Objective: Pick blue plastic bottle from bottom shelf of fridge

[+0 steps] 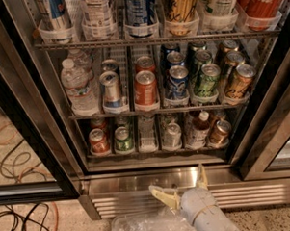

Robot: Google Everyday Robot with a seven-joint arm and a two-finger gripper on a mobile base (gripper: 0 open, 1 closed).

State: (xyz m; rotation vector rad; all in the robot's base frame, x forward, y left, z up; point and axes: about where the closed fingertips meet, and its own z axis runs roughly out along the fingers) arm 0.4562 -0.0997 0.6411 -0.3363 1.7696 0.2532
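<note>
The blue plastic bottle (199, 129) is small and dark with a white cap and pale label. It stands upright on the bottom shelf (151, 151) of the fridge (152, 177), second lane from the right, between a silver can (172, 135) and a bronze can (219, 132). My gripper (179, 183) is below the shelf, in front of the steel base grille, with its two pale fingers spread apart and nothing between them. One finger (164, 195) points left, the other (202, 176) points up. The gripper is well short of the bottle.
A red can (98, 141) and a green can (122, 139) stand at the shelf's left. The rack above holds a clear water bottle (77, 86) and several cans. Crumpled clear plastic (145, 227) lies on the floor. Cables (19, 219) lie at the left. Black door frames flank the opening.
</note>
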